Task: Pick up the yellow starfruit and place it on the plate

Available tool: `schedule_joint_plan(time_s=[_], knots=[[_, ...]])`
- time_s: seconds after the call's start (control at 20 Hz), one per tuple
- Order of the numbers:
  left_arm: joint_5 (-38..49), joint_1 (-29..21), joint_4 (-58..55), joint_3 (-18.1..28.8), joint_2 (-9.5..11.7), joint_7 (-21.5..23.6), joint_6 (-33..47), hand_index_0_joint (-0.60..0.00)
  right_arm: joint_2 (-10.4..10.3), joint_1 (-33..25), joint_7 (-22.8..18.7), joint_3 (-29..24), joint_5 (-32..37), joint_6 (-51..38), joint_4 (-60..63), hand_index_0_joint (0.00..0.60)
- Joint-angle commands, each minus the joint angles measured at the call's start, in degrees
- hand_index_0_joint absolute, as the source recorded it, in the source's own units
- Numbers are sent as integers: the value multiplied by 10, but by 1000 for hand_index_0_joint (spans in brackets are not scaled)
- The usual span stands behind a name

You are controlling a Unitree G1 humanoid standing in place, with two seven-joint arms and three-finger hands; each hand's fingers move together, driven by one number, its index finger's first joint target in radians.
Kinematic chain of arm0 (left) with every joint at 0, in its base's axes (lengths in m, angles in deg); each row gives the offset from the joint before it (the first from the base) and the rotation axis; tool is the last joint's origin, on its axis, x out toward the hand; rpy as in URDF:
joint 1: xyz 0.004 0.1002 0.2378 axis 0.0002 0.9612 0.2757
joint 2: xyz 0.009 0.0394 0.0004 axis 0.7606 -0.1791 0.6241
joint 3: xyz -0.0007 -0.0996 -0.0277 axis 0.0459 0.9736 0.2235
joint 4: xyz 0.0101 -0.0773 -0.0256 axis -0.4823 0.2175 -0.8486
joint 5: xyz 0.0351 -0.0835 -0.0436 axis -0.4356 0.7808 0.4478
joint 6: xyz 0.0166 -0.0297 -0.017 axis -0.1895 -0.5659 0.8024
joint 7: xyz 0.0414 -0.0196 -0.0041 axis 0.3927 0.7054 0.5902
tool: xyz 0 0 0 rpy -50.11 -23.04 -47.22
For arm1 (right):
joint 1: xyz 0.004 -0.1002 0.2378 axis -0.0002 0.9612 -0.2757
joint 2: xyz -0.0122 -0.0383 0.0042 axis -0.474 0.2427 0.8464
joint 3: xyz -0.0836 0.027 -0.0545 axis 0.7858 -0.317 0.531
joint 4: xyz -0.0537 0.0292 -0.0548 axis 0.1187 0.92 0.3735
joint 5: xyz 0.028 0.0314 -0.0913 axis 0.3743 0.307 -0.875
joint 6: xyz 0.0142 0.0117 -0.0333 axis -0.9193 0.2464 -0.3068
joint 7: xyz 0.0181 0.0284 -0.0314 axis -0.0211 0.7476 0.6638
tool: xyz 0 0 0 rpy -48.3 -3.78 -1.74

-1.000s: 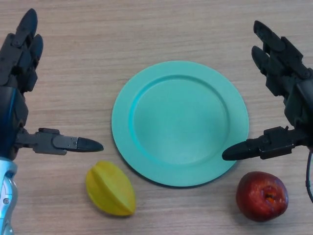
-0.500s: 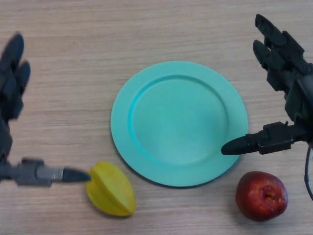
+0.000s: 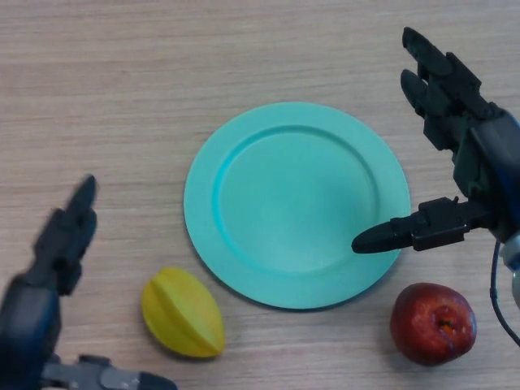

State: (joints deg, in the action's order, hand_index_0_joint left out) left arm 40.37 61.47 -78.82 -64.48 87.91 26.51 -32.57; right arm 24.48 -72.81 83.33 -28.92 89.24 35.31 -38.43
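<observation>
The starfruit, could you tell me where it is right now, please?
Head view, lower left: the starfruit lies on the table just off the plate's lower-left rim, beside the open left hand.

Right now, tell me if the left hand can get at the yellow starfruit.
Probably yes: the left hand, open, flanks the starfruit on bare table; nothing lies between them.

Matt teal plate [image 3: 244, 162] on a wood-grain table [image 3: 122, 81]; waxy starfruit [image 3: 183, 313].

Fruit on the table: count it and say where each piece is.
2. The starfruit lies left of the plate's near edge, beside the left hand; the apple lies near-right, below the right hand.
</observation>
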Motion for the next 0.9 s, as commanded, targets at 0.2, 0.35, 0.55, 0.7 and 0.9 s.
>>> schedule_joint_plan(time_s=[0.2,0.35,0.55,0.7,0.9], knots=[[-85,-11,56,-54,10,128,158,0,5,-18,-22,-15,13,-93,-29,0],[-115,-30,106,-76,11,173,179,0,5,-17,-20,-16,19,-88,-31,0],[-122,-53,141,-95,14,197,168,0,5,-14,-20,-16,24,-84,-33,0],[-109,-63,155,-113,14,196,153,0,5,-14,-15,-17,27,-78,-37,0],[-84,-73,168,-123,12,195,140,0,6,-17,-17,-17,35,-75,-40,0]])
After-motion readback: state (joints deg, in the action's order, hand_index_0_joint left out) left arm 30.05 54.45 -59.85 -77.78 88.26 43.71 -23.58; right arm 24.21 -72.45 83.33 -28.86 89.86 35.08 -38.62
